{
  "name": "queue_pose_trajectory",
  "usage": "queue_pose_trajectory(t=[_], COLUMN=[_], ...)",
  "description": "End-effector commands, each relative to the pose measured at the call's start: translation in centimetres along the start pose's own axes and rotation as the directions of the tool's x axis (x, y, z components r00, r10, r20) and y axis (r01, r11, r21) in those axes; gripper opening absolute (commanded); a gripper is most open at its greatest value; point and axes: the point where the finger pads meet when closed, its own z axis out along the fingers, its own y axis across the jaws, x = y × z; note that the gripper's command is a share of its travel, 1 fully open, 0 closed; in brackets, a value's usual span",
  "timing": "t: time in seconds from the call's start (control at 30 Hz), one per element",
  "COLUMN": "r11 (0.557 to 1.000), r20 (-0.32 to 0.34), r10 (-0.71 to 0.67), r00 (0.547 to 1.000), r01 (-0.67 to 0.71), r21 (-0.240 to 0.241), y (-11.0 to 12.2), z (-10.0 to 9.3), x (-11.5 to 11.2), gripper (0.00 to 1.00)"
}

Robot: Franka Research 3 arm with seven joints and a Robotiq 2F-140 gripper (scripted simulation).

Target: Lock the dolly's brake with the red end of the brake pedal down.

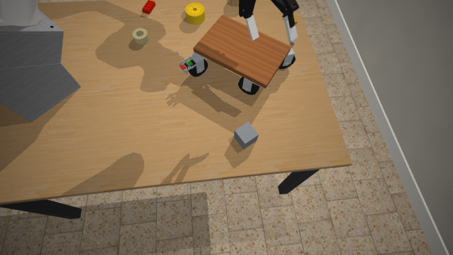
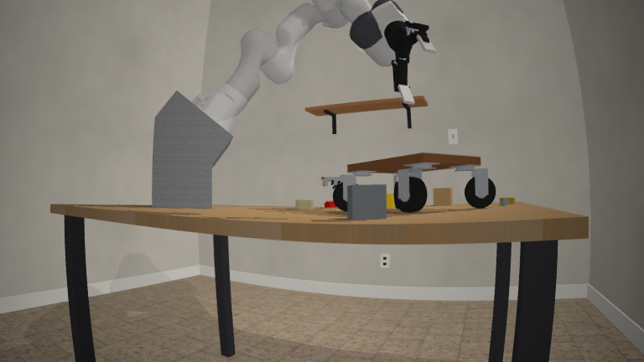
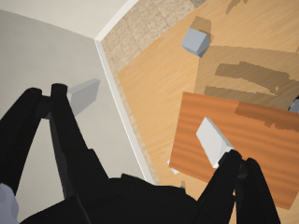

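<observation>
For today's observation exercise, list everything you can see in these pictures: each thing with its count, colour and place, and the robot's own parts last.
dolly: one, brown wooden deck, black wheels, standing on the table's far right part
brake pedal: one, red and green ends, on the dolly's caster nearest the robot's base
yellow spool: one, beyond the dolly
beige ring: one, left of the dolly
red brick: one, near the far edge
grey cube: one, in front of the dolly
tan block: one, behind the dolly
table: one, light wood, black legs
wall shelf: one, brown, on the back wall
gripper: one, black, open, above the dolly, holding nothing
</observation>
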Motion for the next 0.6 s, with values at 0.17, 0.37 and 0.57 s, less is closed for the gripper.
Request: queue_pose_trajectory(t=[0.17,0.37,0.57], r11=[1.0,1.0,1.0], r20=[0.0,0.0,-0.003], r10=[0.0,0.0,0.01], r00=[1.0,1.0,1.0], r01=[0.0,0.0,-0.01], r21=[0.0,0.0,-0.003], y=[-0.01,-0.01,0.09], z=[-0.01,-0.01,0.0], x=[0.0,0.0,0.22], gripper=[1.0,1.0,0.0])
